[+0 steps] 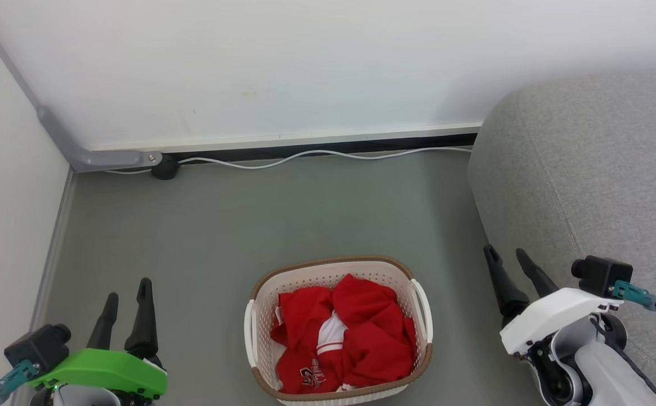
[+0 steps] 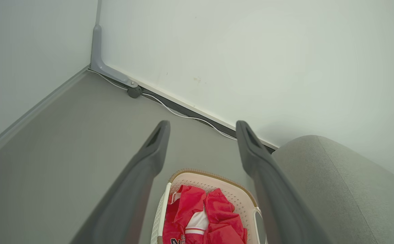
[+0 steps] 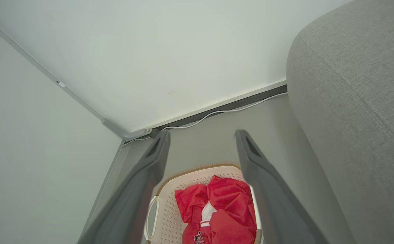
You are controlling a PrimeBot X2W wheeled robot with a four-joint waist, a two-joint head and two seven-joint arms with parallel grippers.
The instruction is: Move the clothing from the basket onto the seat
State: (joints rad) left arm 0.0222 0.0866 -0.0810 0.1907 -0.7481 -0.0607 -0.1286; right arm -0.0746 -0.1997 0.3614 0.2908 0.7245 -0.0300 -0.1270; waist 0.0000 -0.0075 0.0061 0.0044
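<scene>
The seat (image 1: 587,169), a grey upholstered sofa, is seen to the right of the basket and apart from it, with a strip of grey floor (image 1: 221,225) left between them. The basket (image 1: 311,277), cream-white and perforated with a brown rim, is set on that floor. The clothing (image 1: 362,332) is found inside the basket: bright red garments crumpled together, with a white panel and white lettering shown toward the basket's near rim.

The left gripper (image 1: 129,288) is held to the left of the basket, well apart from it. Its two dark fingers are spread wide and nothing is gripped between them. The right gripper (image 1: 506,250) is held to the right of the basket, between it and the seat, likewise spread wide and empty.

A white cable (image 1: 305,157) is laid along the foot of the wall beyond the basket.
</scene>
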